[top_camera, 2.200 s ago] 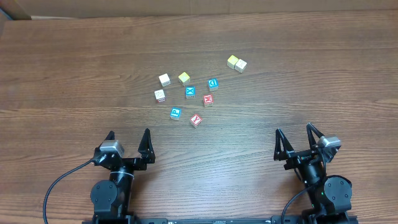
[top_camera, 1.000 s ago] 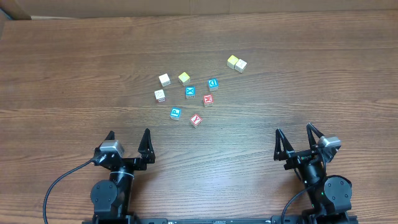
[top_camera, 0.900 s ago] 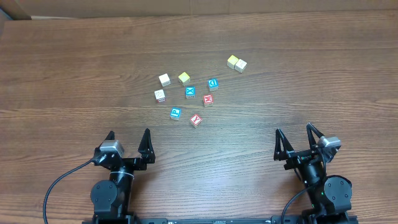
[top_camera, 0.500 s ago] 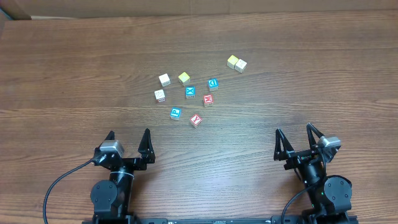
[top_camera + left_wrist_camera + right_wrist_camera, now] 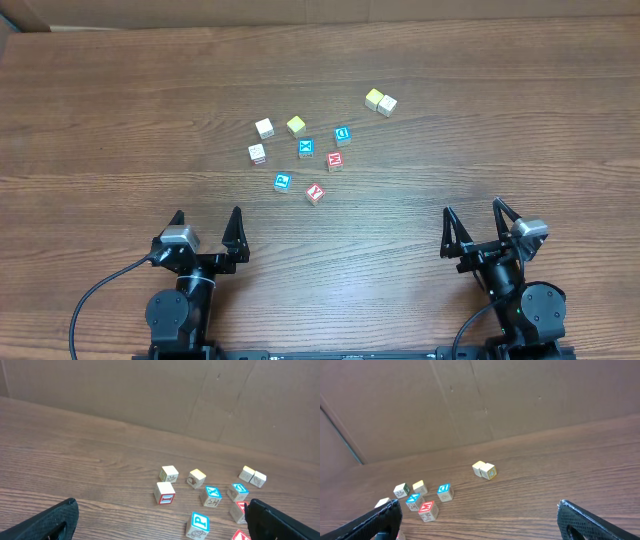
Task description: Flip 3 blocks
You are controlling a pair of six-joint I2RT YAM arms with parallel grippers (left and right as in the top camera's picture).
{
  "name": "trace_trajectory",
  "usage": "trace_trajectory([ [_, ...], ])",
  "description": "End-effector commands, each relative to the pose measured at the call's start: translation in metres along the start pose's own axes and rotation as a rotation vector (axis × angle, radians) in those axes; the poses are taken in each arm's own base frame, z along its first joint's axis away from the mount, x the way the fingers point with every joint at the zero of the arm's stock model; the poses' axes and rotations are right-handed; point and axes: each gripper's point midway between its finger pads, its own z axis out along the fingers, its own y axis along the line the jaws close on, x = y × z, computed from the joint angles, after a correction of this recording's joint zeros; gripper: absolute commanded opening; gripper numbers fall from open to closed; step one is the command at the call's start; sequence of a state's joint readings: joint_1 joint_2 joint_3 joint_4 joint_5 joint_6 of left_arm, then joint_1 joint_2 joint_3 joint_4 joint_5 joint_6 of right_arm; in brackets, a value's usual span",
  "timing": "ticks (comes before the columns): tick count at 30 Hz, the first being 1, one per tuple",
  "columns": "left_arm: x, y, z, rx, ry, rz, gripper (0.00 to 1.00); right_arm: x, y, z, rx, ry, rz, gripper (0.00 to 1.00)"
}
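M block [image 5: 335, 160], Y block [image 5: 315, 193] and P block [image 5: 282, 182] lie mid-frame on the desk [image 5: 120, 100], none touching. Likely light, rigid wood with smooth faces; pinch opposite flat sides squarely. Left and right jaws spread wide, empty, bottom of frame.

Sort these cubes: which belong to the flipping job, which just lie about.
Job: red M cube, red Y cube, blue P cube.
Lying about: blue X cube, blue D cube, lone yellow cube, white cube, red-edged pale cube, yellow-and-white pair.
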State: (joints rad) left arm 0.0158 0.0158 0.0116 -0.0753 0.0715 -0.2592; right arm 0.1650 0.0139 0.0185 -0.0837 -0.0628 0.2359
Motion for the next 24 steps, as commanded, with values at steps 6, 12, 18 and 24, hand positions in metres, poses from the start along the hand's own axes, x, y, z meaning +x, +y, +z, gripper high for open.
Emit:
trace_trajectory([
  [6, 0.000, 0.001, 0.000, -0.003, -0.006, 0.005, 1.00, 0.001, -0.003, 0.000, 0.011, -0.006, 0.003, 1.00],
  [12, 0.000, 0.001, 0.000, -0.003, -0.006, 0.005, 0.99, 0.002, -0.003, 0.000, 0.014, 0.003, -0.003, 1.00],
  [18, 0.000, 0.001, 0.000, -0.003, -0.006, 0.005, 0.99, 0.000, -0.009, -0.004, 0.077, 0.086, -0.074, 1.00],
  [24, 0.000, 0.001, 0.000, -0.004, -0.006, 0.004, 0.99, -0.022, -0.007, 0.000, 0.114, 0.134, -0.066, 1.00],
])
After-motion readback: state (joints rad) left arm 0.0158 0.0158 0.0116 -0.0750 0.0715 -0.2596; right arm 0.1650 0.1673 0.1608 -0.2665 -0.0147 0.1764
